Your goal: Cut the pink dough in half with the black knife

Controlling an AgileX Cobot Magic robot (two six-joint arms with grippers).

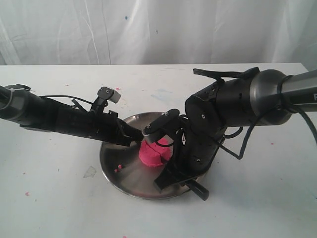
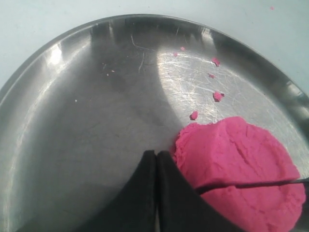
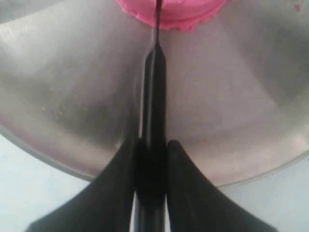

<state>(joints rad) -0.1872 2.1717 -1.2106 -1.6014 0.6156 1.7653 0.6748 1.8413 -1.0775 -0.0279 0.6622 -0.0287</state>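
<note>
The cut looked to be about done. The black knife [image 3: 155, 96] stood on edge with its blade sunk deep through the pink dough [image 2: 241, 169], which sat near the middle of the steel plate [image 1: 111, 158]. The right gripper [image 3: 153, 145] was clamped on the knife's handle, which ran out over the plate's rim toward 5 o'clock in the exterior view. The left gripper [image 2: 157, 157] was clenched on nothing, its tips against the dough's side from about 9 o'clock, apparently bracing it. Pink crumbs [image 1: 118, 168] lay at 8 o'clock of the lump. The dough appeared cut into two pieces, with the cut running down through its side. The next move probably called for lifting the left gripper away and drawing the knife back out of the cut.
</note>
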